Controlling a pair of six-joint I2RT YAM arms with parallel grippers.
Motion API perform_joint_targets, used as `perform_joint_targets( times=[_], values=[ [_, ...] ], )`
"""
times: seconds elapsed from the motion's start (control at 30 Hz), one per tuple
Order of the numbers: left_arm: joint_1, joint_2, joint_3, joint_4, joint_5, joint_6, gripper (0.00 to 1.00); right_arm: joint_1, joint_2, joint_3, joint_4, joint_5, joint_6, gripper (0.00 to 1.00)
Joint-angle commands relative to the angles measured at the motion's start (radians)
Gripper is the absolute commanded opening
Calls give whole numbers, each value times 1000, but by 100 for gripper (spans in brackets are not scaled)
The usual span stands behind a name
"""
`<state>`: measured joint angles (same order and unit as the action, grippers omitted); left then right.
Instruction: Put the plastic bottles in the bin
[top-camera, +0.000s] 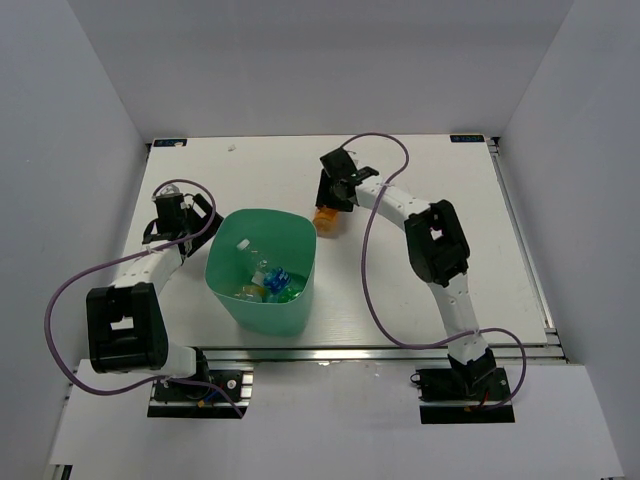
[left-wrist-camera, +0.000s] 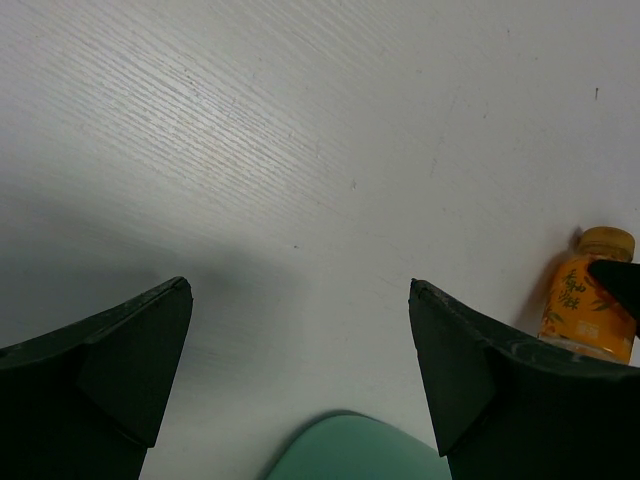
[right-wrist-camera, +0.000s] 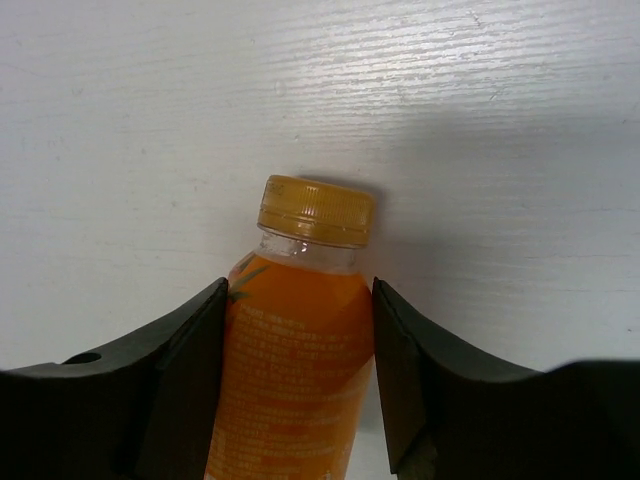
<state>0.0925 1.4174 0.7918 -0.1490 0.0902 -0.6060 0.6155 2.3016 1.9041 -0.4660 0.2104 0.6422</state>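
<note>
The teal-green bin (top-camera: 214, 268) stands at the table's near left-centre; its rim also shows in the left wrist view (left-wrist-camera: 350, 452). Inside it lie several plastic bottles: a clear one (top-camera: 249, 254), one with a blue label (top-camera: 276, 277) and a green one (top-camera: 291, 291). My right gripper (top-camera: 333, 200) (right-wrist-camera: 298, 292) is shut on the orange bottle with the orange cap (top-camera: 326, 219) (right-wrist-camera: 297, 350), just beyond the bin's far right corner, low over the table. My left gripper (top-camera: 199, 216) (left-wrist-camera: 300, 300) is open and empty at the bin's far left side. The orange bottle (left-wrist-camera: 586, 300) shows in its view.
White walls enclose the table on the left, back and right. The right arm's purple cable (top-camera: 372, 270) loops over the table to the right of the bin. The arm bases (top-camera: 200, 385) sit at the near edge.
</note>
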Motion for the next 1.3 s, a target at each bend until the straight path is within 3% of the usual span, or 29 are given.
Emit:
perform_joint_targets(
  times=[0.0,0.1,0.23,0.4,0.47,0.5,0.67,0.83,0.97,1.2,1.27],
  values=[
    [3,-41,-5,22,9,6,98,-5,-79,-34,22,-25,-88,19],
    [3,-49,0,12,10,8,98,-11,-184,-88,104,-66,-153,7],
    [3,-71,7,6,13,9,98,-26,-350,-180,233,-127,-255,2],
    [3,-77,6,32,52,9,98,-31,-471,-59,202,-222,-344,0],
    [3,-61,14,31,63,6,98,-30,-525,-27,213,-359,-384,0],
    [1,-55,21,23,74,6,98,-20,-547,-27,243,-456,-407,0],
    [1,-55,20,43,100,3,98,93,-694,-92,306,-554,-597,0],
    [1,-45,12,86,146,-9,98,211,-722,-158,305,-787,-674,0],
    [3,-6,21,109,193,-9,98,254,-659,-136,196,-832,-708,2],
    [3,51,32,141,253,-11,98,273,-587,-133,94,-930,-763,30],
    [3,61,38,140,255,-9,98,288,-551,-85,35,-954,-835,49]
  ],
)
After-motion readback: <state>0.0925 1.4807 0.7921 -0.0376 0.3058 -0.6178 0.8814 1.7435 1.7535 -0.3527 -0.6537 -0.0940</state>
